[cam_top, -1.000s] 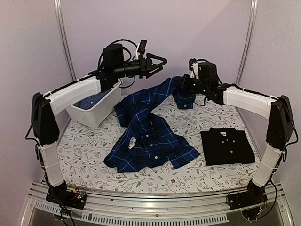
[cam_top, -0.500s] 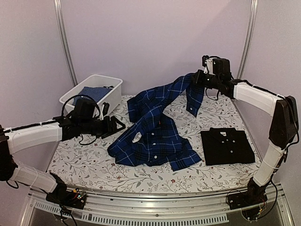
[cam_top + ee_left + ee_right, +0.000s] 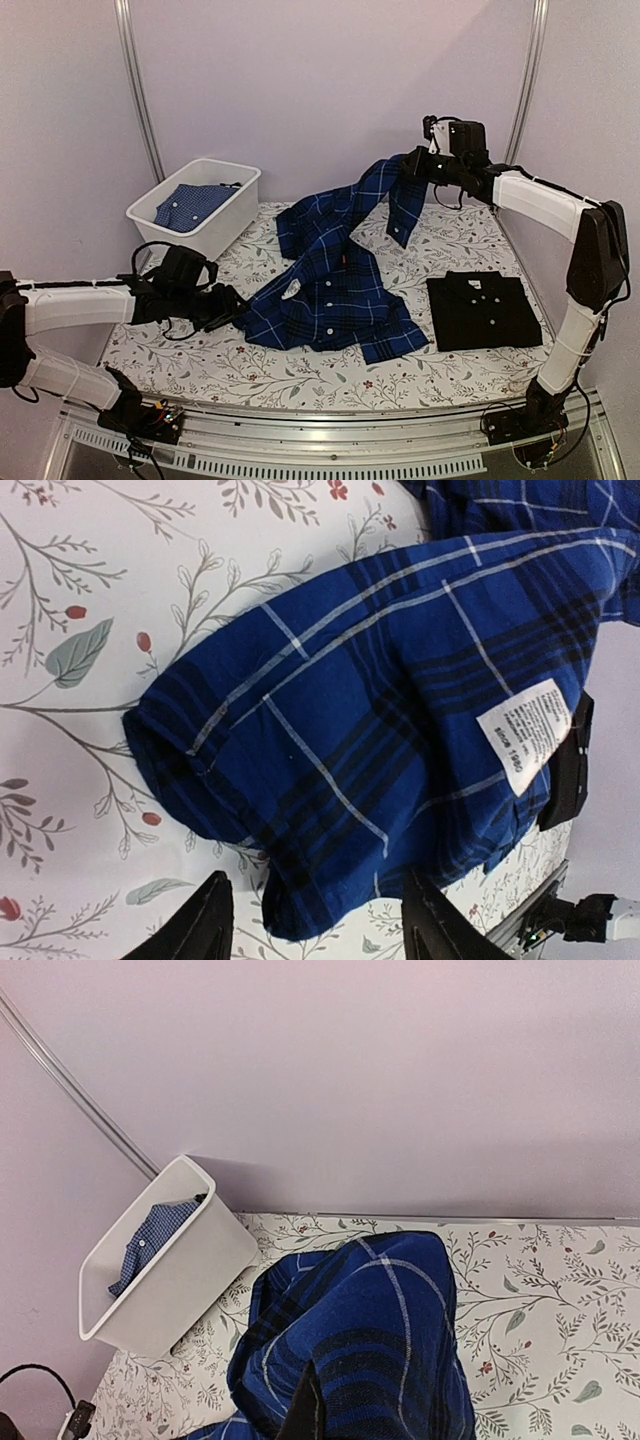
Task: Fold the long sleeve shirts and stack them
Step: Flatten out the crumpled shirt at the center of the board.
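Hold plaid shirt high in clamped right gripper. Slide left gripper, jaws apart, over hem corner; pinch deep, then draw taut.

Lilac walls — floral tablecloth, metal corner poles, possibly aluminium.
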{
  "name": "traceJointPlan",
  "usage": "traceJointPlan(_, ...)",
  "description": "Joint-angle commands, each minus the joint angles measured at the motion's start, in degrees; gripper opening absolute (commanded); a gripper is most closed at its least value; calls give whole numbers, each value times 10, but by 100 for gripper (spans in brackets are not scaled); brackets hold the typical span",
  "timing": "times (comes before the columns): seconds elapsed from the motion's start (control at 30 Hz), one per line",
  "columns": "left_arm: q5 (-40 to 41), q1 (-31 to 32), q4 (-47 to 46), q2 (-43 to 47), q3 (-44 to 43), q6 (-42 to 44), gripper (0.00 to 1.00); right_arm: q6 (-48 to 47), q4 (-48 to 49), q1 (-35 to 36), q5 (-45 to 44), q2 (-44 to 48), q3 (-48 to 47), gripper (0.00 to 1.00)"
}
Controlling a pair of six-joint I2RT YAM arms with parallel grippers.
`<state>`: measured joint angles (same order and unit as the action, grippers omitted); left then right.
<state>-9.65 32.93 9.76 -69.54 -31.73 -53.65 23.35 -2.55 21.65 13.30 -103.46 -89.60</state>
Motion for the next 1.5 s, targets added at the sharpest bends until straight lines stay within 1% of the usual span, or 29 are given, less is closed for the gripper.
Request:
traceJointPlan(0.0, 62, -5, -29, -51, -15, 2, 57, 5, 5, 0, 17, -6, -17, 0)
traceJointPlan(0.07, 93, -5, -7, -79, -36, 16, 58, 4, 6, 0, 18, -5, -15, 0)
traceJointPlan(0.13, 125, -5, -6, -96, -42, 19, 58, 5, 6, 0, 22, -5, -14, 0)
traceJointPlan(0.2, 138, -6, -15, -100, -41, 22, 58, 8, 5, 0, 27, -5, -14, 0)
traceJointPlan(0.33, 167, -6, -6, -116, -49, 31, 57, 12, 7, 0, 29, -5, -11, 0)
traceJointPlan(0.5, 165, -7, -16, -167, -62, 51, 55, 14, 8, 0, 32, -4, -10, 0)
traceJointPlan(0.67, 161, -8, -32, -187, -63, 66, 53, 15, 8, 0, 34, -4, -8, 0)
traceJointPlan(0.73, 154, -7, -44, -192, -59, 71, 49, 15, 8, 0, 34, -3, -8, 0)
traceJointPlan(0.87, 130, -4, -72, -209, -57, 85, 32, 14, 8, 0, 34, -4, -8, 0)
traceJointPlan(0.9, 126, -4, -72, -215, -61, 89, 27, 14, 7, 0, 32, -4, -7, 0)
traceJointPlan(1.0, 126, -4, -58, -220, -78, 105, 4, 12, 6, 0, 30, -4, -7, 0)
traceJointPlan(1.03, 130, -4, -50, -206, -89, 116, 0, 10, 4, 0, 30, -4, -9, 0)
traceJointPlan(1.13, 153, -10, -4, -141, -143, 166, 0, -1, -11, 0, 27, -5, -25, 0)
traceJointPlan(1.23, 152, -20, 47, -56, -250, 243, 0, -19, -39, 0, 6, -10, -62, 0)
traceJointPlan(1.33, 92, -22, 75, -7, -386, 337, 0, -44, -67, -6, -16, -11, -97, 0)
traceJointPlan(1.4, 19, -18, 95, -6, -475, 377, 0, -51, -79, -20, -24, -10, -116, 0)
traceJointPlan(1.47, -57, -9, 100, -17, -543, 394, 0, -50, -94, -42, -27, -10, -128, 0)
